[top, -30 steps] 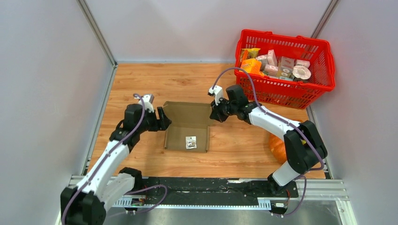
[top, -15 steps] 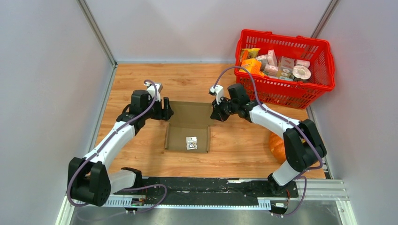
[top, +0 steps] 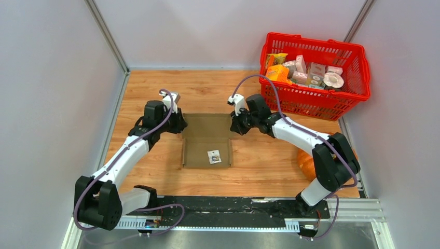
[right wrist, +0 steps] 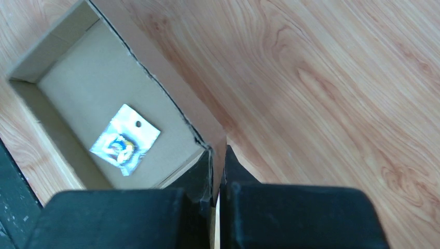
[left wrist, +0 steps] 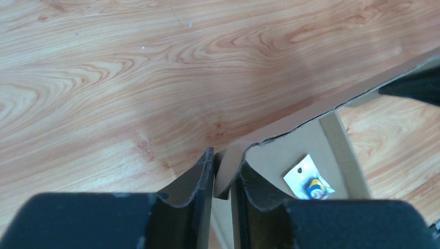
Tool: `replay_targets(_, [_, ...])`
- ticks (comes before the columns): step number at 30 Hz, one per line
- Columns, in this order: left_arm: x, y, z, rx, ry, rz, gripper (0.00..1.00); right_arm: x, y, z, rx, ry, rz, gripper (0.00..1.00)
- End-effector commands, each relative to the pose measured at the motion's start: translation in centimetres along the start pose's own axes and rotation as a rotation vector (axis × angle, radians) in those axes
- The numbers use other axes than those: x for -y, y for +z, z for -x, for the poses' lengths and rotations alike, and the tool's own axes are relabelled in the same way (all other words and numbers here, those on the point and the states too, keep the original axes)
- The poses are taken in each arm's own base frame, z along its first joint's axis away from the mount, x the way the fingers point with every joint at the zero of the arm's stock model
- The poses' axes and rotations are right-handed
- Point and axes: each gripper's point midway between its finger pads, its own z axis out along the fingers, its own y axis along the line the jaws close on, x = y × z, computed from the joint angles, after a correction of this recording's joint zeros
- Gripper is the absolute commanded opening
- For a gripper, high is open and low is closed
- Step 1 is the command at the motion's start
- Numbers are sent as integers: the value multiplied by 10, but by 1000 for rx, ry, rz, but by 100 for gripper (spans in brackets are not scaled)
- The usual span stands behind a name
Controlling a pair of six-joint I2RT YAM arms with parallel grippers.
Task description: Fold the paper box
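The paper box (top: pixel 200 148) is an open brown cardboard tray in the middle of the table, with its lid flap (top: pixel 207 123) spread out at the back. A small shiny packet (top: pixel 214 156) lies inside it. My left gripper (top: pixel 180 125) is at the back left corner. In the left wrist view its fingers (left wrist: pixel 205 175) press a cardboard tab (left wrist: pixel 224 171) of the box between them. My right gripper (top: pixel 236 126) is at the back right corner. In the right wrist view it (right wrist: pixel 218 174) is shut on the thin edge of the box wall (right wrist: pixel 171 91).
A red basket (top: pixel 311 44) full of small printed packages stands at the back right. An orange pumpkin (top: pixel 306 162) sits by the right arm's elbow. Grey walls close in on both sides and at the back.
My left gripper has moved from the box's left side to its back left corner and closed from wide open onto the cardboard. The right gripper has kept its grip, shifting slightly.
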Motion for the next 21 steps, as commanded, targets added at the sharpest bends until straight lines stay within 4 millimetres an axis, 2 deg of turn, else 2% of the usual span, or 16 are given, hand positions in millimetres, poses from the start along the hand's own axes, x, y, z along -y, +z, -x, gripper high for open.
replay_targets(1, [5, -5, 9, 51, -32, 7, 20, -18, -6, 39, 111, -8, -131, 0])
replay_targets(2, [2, -5, 9, 53, -31, 36, 16, -21, -7, 43, 123, 14, -169, 0])
replay_targets(3, [8, -3, 8, 46, -18, 35, 13, -33, -4, 46, 127, 6, -190, 0])
replay_targets(4, [10, -3, 11, 49, -12, 48, 7, -23, -5, 51, 145, 54, -289, 0])
replay_targets(5, [7, -3, 14, 55, -7, 88, 6, -24, -7, 61, 156, 77, -319, 0])
replay_targets(6, [7, -3, 16, 62, -16, 100, 4, -26, -2, 61, 148, 90, -340, 0])
replay_targets(7, [12, -3, 20, 70, -17, 104, 0, -16, -4, 64, 168, 144, -425, 0])
replay_targets(8, [7, -4, 24, 83, -28, 146, 0, -12, -6, 72, 189, 173, -463, 0])
replay_targets(10, [11, -4, 28, 102, -58, 150, 0, -1, -4, 72, 212, 305, -555, 0])
replay_targets(11, [5, -5, 31, 122, -71, 195, 0, 1, -4, 72, 215, 352, -575, 0])
replay_targets(13, [8, -4, 36, 160, -103, 195, 0, 8, -5, 75, 257, 424, -641, 0])
replay_targets(17, [1, -4, 43, 257, -197, 247, 0, 15, -9, 73, 354, 620, -732, 0])
replay_targets(18, [1, -3, 44, 286, -209, 244, 0, 12, -8, 72, 373, 629, -744, 0])
replay_targets(19, [-1, -4, 46, 307, -216, 256, 0, 18, -11, 67, 398, 625, -795, 0])
replay_targets(21, [4, -4, 47, 337, -219, 255, 0, 13, -9, 71, 439, 628, -792, 0])
